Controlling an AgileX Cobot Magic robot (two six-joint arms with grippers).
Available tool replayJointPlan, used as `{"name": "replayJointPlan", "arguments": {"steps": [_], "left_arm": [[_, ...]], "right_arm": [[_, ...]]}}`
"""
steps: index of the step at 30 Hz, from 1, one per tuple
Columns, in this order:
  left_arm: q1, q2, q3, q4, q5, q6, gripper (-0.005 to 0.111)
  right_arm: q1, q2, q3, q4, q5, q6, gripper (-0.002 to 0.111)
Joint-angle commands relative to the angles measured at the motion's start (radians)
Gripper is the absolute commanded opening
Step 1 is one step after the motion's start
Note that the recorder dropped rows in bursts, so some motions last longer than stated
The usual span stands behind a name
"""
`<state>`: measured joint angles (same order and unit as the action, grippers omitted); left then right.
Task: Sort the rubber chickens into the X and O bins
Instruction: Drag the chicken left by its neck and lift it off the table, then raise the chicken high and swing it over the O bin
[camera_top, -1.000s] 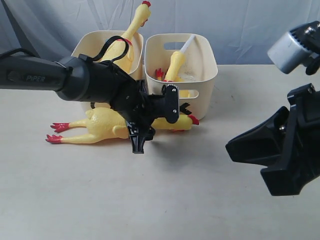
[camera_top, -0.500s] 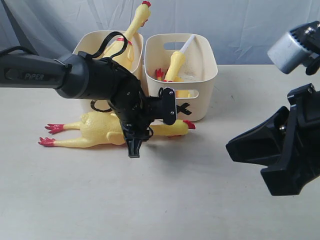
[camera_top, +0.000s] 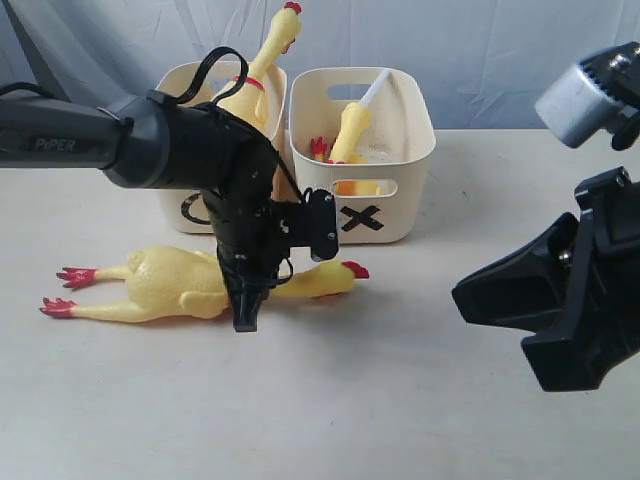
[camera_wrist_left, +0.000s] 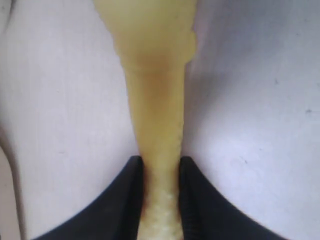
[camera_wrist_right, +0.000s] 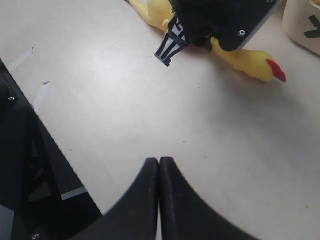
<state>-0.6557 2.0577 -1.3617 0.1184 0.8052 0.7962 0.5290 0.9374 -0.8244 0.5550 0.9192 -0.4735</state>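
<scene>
A yellow rubber chicken (camera_top: 170, 285) lies on its side on the table in front of the bins, red feet to the left and head to the right. My left gripper (camera_top: 248, 300) points down over its neck. In the left wrist view both jaws of the left gripper (camera_wrist_left: 159, 162) press against the neck of the chicken (camera_wrist_left: 155, 100). Another chicken (camera_top: 262, 70) stands in the O bin (camera_top: 170, 80). A smaller chicken (camera_top: 350, 125) with a white tube leans in the X bin (camera_top: 400, 215). My right gripper (camera_wrist_right: 159, 161) hovers shut and empty at the right.
The two cream bins stand side by side at the back of the pale table, against a grey cloth backdrop. The right arm (camera_top: 560, 300) fills the right foreground. Black robot hardware (camera_wrist_right: 30, 165) shows in the right wrist view.
The left gripper has dropped down and to the left and closed on the lying chicken's neck. The chicken has slid left and nearer. The right arm has stayed still.
</scene>
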Motion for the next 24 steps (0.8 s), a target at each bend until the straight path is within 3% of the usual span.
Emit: {"name": "replayJointPlan", "arguments": {"steps": [1,6,11,19,24], "left_arm": [[-0.005,-0.035,0.019,-0.074,0.17,-0.012,0.0],[-0.005,-0.116,0.019,-0.11,0.204,-0.042,0.0],[-0.005,-0.196,0.019,-0.033,0.213,-0.176,0.0],[-0.002,-0.314,0.019,0.279,0.21,-0.484,0.0],[0.064,-0.397,0.016,0.404,0.1,-0.652,0.0]], "right_arm": [[-0.005,-0.004,0.005,-0.005,-0.013,-0.003,0.0],[-0.005,-0.004,0.005,-0.005,-0.013,-0.003,0.0],[-0.005,-0.004,0.005,-0.005,-0.013,-0.003,0.0],[-0.005,-0.004,0.005,-0.005,-0.011,-0.003,0.0],[-0.005,-0.004,0.005,-0.005,-0.009,-0.003,0.0]]}}
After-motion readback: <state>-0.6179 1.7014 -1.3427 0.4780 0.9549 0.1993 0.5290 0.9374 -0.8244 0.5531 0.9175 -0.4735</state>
